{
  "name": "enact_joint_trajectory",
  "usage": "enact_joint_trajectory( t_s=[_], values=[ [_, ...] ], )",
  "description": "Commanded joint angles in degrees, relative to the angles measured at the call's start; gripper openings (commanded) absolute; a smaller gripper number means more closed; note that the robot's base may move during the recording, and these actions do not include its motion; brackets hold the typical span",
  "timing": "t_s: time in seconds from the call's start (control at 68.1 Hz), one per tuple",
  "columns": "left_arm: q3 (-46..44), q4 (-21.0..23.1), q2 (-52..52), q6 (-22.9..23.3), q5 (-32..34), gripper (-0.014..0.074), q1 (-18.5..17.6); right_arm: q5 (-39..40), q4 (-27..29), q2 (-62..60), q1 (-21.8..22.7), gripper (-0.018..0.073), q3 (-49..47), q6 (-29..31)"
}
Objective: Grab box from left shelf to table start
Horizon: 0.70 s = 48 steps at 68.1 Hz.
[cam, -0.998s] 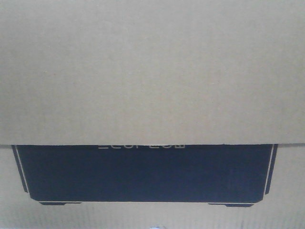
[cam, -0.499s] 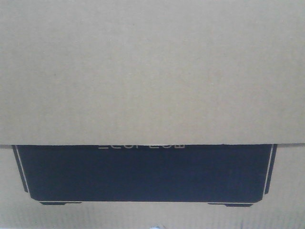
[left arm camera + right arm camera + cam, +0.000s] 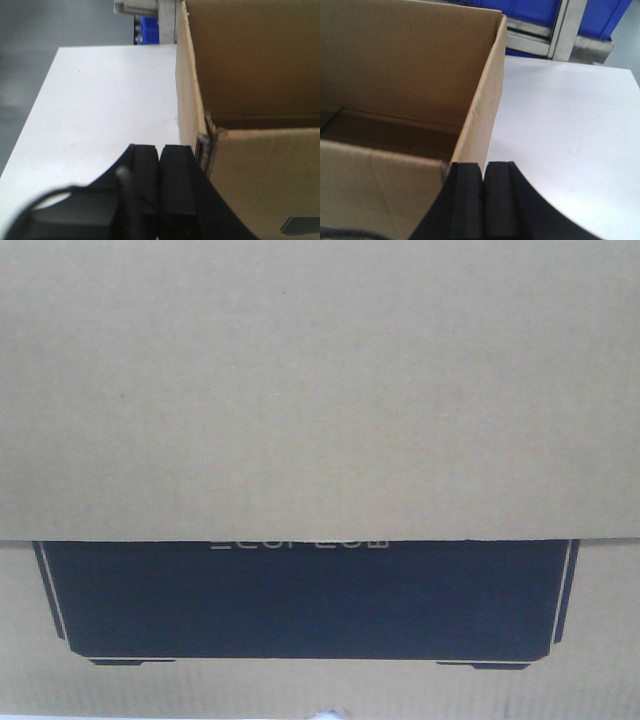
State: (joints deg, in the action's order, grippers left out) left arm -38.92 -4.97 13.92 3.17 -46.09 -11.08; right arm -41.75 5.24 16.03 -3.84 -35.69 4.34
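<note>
1. Pale grey-white and flat, one counter (image 3: 100,105) fills the ground in both wrist views; we see grey floor beyond its far edge on the left side.
2. We count one large tan corrugated cardboard box (image 3: 320,390), open at the top, standing on that counter.
3. From the front view the box fills the whole picture: a plain tan flap above, and below it one wide black printed rectangle (image 3: 310,600) edged by a thin pale line, with pale lettering partly cut off by the flap.
4. Our left claw (image 3: 159,187) has its two black pads pressed together with nothing between them; it sits just outside the box's corner, close against the side wall.
5. Our right claw (image 3: 482,200) likewise has its two black pads together and empty, just outside the opposite wall, near the corner of the box.
6. We cannot tell whether either claw touches the cardboard.
7. Behind the counter we see silver metal framing (image 3: 560,30) and blue plastic bins (image 3: 148,29); their number is unclear, as they are cropped.
</note>
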Motion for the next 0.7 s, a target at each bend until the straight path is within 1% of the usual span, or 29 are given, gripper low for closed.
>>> enact_joint_trajectory(
  t_s=[0.0, 0.117, 0.22, 0.338, 0.69],
  values=[
    [4.15, -0.44, -5.09, 0.16, 10.09, -0.01, -0.28, 7.43, -0.58, -4.99, 0.21, 0.0057, 3.2, -0.09],
    [11.32, -1.31, -12.57, 0.16, 16.43, -0.01, -0.28, 11.06, -1.02, -10.9, 0.21, 0.0057, 8.95, -0.09],
    [15.84, -1.44, -15.61, 0.16, 19.97, -0.01, -0.28, 14.27, -2.21, -13.86, 0.21, 0.0057, 12.97, -0.09],
    [17.03, -1.18, -15.13, 0.16, 20.11, -0.01, -0.28, 16.56, -2.72, -14.82, 0.21, 0.0057, 15.26, -0.09],
    [17.03, -1.18, -15.13, 0.16, 20.21, -0.01, -0.28, 17.01, -2.72, -14.82, 0.21, 0.0057, 15.31, -0.09]
  ],
)
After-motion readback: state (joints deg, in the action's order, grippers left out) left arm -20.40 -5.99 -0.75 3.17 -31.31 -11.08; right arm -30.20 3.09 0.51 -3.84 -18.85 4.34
